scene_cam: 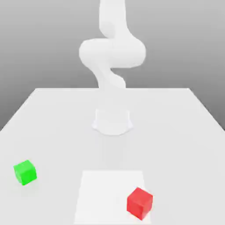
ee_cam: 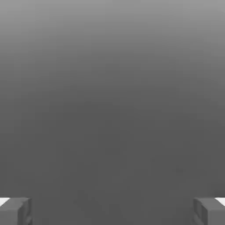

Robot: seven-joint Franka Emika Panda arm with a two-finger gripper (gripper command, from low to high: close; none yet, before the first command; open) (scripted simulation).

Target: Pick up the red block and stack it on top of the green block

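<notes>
The red block (scene_cam: 139, 203) sits on the table near its front edge, towards the exterior view's right, on the corner of a paler square patch (scene_cam: 105, 193). Far off towards the exterior view's left rests the green block (scene_cam: 25, 172), apart from the red one. In the hand view my gripper (ee_cam: 112, 211) is open: its grey fingertips (ee_cam: 15, 210) stand wide apart with nothing between them, against a plain grey background.
The white arm (scene_cam: 112, 52) rises from its round base (scene_cam: 112, 121) at the middle of the light grey table (scene_cam: 176, 132) and bends upward out of the picture. The table's back edge runs behind the base.
</notes>
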